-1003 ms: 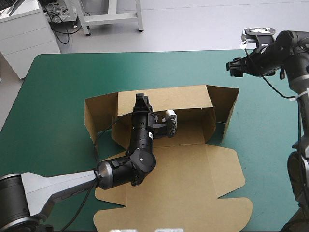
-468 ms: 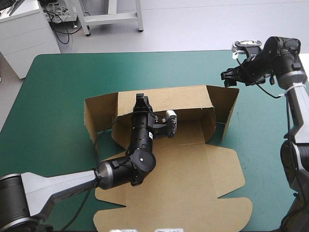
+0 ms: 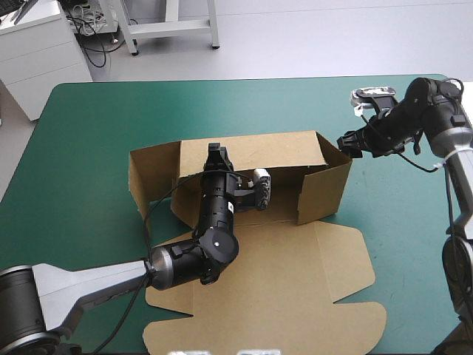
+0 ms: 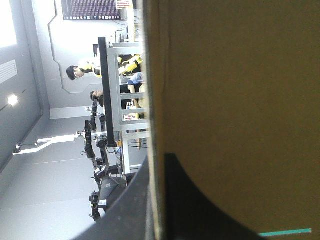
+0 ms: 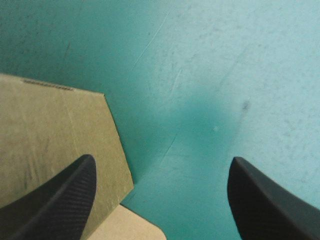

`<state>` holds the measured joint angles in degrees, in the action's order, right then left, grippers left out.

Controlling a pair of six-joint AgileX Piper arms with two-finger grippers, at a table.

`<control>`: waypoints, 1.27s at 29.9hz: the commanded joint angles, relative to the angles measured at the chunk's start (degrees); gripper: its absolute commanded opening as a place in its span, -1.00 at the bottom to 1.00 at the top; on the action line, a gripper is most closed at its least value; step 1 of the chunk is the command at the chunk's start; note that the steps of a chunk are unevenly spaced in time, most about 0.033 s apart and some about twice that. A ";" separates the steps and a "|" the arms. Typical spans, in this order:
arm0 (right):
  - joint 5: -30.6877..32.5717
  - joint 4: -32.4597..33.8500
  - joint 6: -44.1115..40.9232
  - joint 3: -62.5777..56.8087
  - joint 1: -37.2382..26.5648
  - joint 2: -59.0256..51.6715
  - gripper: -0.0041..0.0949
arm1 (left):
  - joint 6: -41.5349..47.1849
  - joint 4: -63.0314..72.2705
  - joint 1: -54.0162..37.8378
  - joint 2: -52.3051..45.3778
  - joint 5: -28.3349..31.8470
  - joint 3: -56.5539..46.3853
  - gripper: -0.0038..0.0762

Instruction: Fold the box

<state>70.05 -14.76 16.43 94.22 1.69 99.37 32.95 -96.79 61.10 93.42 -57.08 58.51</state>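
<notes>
You have the box at the middle of the teal-green cover, walls raised, lid flat toward the near edge. Your left gripper is clamped on the back wall. Your right gripper, its 2 jaws spread apart, sits at the right wall's top corner.

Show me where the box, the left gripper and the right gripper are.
box (image 3: 295,281): high view, on its flat lid panel.
left gripper (image 3: 216,154): high view, fingertips at the back wall.
right gripper (image 3: 346,141): high view, fingertips beside the right side wall.
</notes>
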 commanded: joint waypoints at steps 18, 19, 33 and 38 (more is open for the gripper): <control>-7.04 -24.36 23.68 -26.34 -0.43 -15.37 0.39 | 0.42 -4.66 0.37 -2.36 -3.56 1.53 -0.98; -7.47 -25.34 24.71 -26.82 -0.43 -15.44 0.39 | 0.42 -4.66 0.37 -2.36 -3.56 1.53 -0.98; -14.43 -30.09 29.29 -30.22 0.56 -15.99 0.39 | 0.42 -4.66 0.37 -2.36 -3.56 1.53 -0.98; -26.92 -30.00 29.57 -36.21 6.03 -20.15 0.39 | 0.42 -4.66 0.37 -2.36 -3.67 1.53 -0.98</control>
<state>49.81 -42.37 45.03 59.55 5.09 83.44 32.95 -96.73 61.10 93.46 -57.14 58.51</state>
